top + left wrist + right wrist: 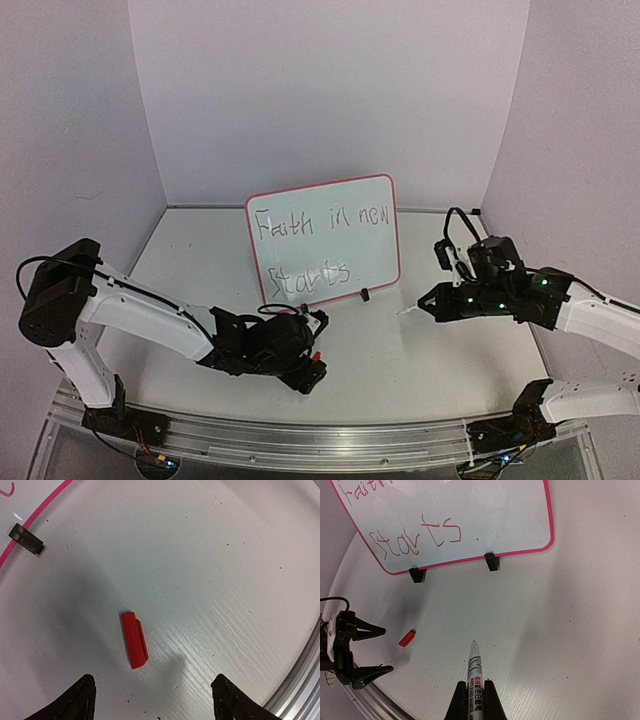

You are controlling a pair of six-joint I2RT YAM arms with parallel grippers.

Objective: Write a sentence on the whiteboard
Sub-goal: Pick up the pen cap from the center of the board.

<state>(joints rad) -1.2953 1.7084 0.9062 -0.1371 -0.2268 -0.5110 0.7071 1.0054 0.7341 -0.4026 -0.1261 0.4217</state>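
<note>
The whiteboard [370, 255] stands upright on two black feet at the back middle of the table, red-pink rimmed. The sentence [320, 222] on it reads "Faith in new starts" in two lines. In the right wrist view the whiteboard [495, 515] shows the word "starts" of the sentence [415, 537]. My right gripper [430, 303] [475, 682] is shut on a white marker [475, 667], its uncapped tip pointing at the board and a little short of it. A red cap [134, 640] [407, 638] lies on the table. Just before it my left gripper [152, 692] [320, 348] hovers open, holding nothing.
A metal rail [300, 430] [300, 680] runs along the near table edge. White walls [320, 90] close in the back and both sides. One black foot [27, 539] of the board and its pink rim show at the left wrist view's top left.
</note>
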